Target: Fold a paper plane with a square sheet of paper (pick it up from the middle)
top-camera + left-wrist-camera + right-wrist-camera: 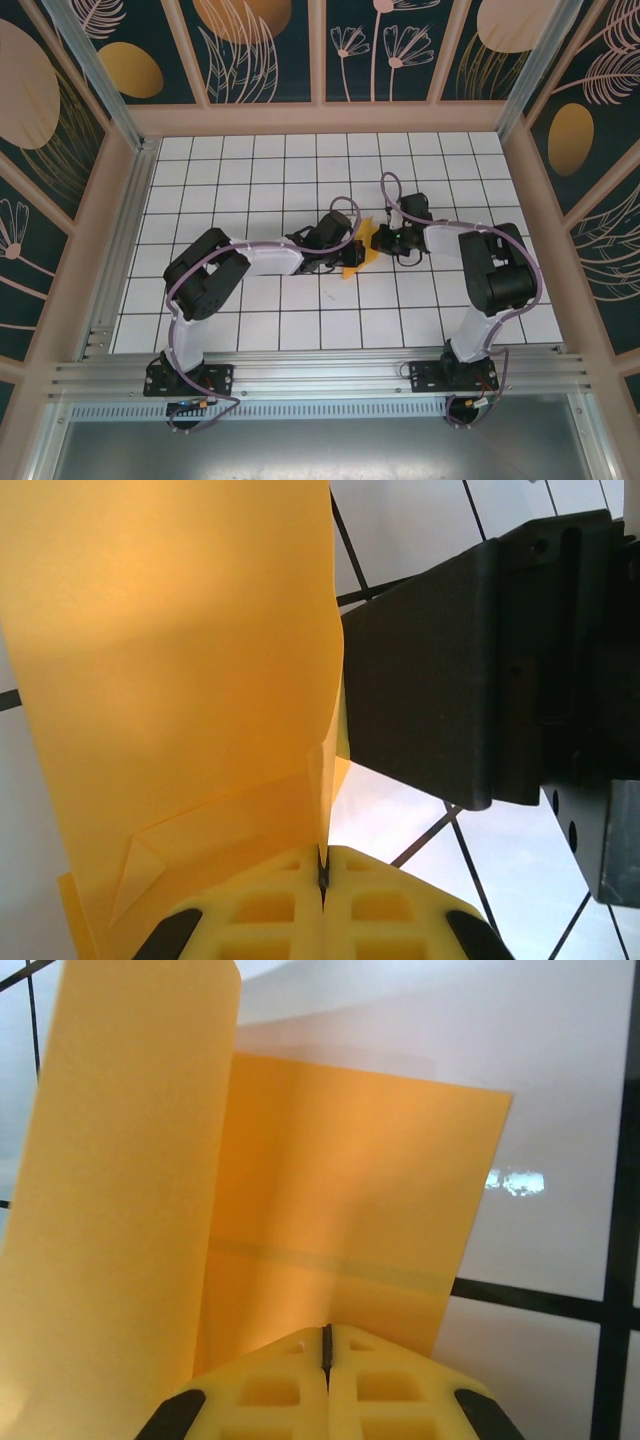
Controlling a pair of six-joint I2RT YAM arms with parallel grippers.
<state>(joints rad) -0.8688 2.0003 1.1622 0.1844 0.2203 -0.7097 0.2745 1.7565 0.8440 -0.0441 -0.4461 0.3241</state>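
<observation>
My left fingers [312, 885], but not my right fingers [318, 1360], are clamped on the square sheet of paper [353, 262], held between them over the desk [250, 180]. I see it curl upward ahead of each.

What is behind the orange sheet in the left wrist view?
Past its right edge: the gridded table and the other arm's black housing. Anything straight behind the orange sheet is covered.

Looking down on a white tabletop [250, 330] ruled with black grid lines, filling the middle of the frame. Just right of centre, an orange square sheet of paper [352, 267], partly curled upward; contact with the tiles unclear.
</observation>
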